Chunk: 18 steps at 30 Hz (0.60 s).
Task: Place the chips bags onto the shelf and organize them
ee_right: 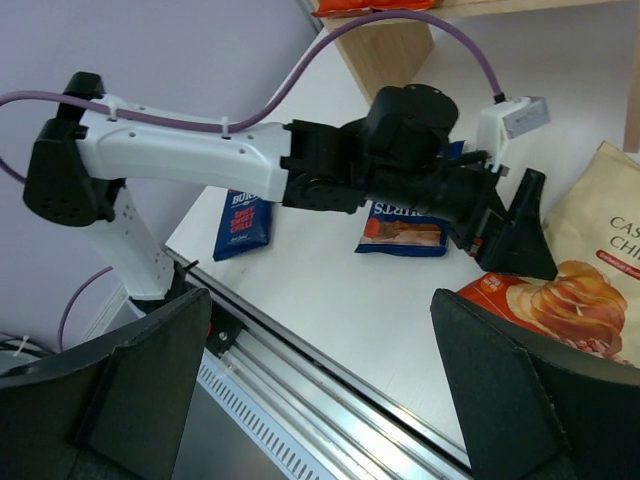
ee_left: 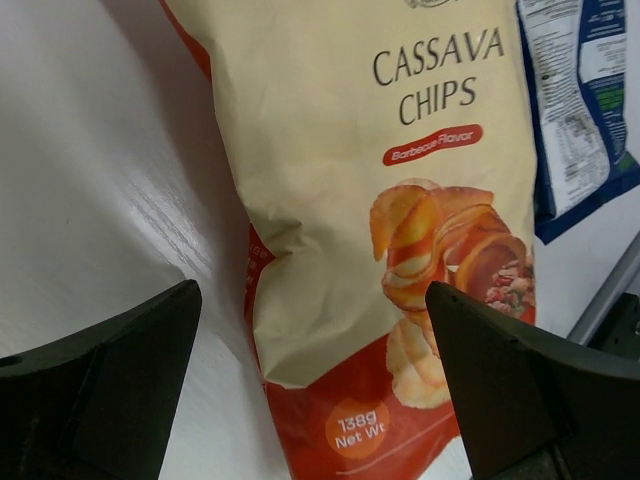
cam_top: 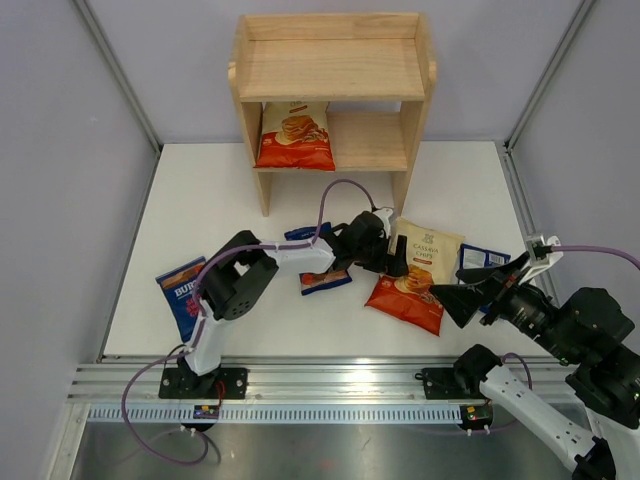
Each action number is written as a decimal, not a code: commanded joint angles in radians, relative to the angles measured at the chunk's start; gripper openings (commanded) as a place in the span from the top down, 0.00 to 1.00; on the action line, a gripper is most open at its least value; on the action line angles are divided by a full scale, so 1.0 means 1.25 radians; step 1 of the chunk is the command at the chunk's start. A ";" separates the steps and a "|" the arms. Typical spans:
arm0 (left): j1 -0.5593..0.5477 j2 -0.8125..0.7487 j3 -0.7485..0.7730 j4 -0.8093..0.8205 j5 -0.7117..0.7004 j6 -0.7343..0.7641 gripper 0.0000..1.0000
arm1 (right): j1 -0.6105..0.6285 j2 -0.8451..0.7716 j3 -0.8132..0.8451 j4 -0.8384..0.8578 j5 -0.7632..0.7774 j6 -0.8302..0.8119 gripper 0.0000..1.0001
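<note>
The wooden shelf stands at the back. One Cassava Chips bag stands on its lower tier. A second Cassava Chips bag lies flat on the table; it also shows in the left wrist view. My left gripper is open just above that bag's left edge, its jaws either side of the bag's lower part. One Burts bag lies at the front left, one under my left forearm, one face down at the right. My right gripper is open and empty.
The metal rail runs along the table's front edge. Grey walls close in both sides. The shelf's top tier holds nothing. My left arm reaches across the table's middle.
</note>
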 commanded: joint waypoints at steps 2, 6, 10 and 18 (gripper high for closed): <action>-0.006 0.043 0.040 0.045 -0.027 -0.003 0.02 | -0.003 -0.010 0.010 0.041 -0.080 0.013 0.01; -0.017 0.059 0.019 0.103 0.002 -0.016 0.26 | -0.003 -0.018 0.000 0.059 -0.098 0.023 0.01; -0.023 0.043 -0.025 0.187 0.012 -0.032 0.58 | -0.003 -0.024 -0.003 0.064 -0.095 0.027 0.01; -0.027 -0.162 -0.194 0.348 -0.015 -0.052 0.93 | -0.003 -0.034 -0.032 0.058 -0.049 0.031 0.01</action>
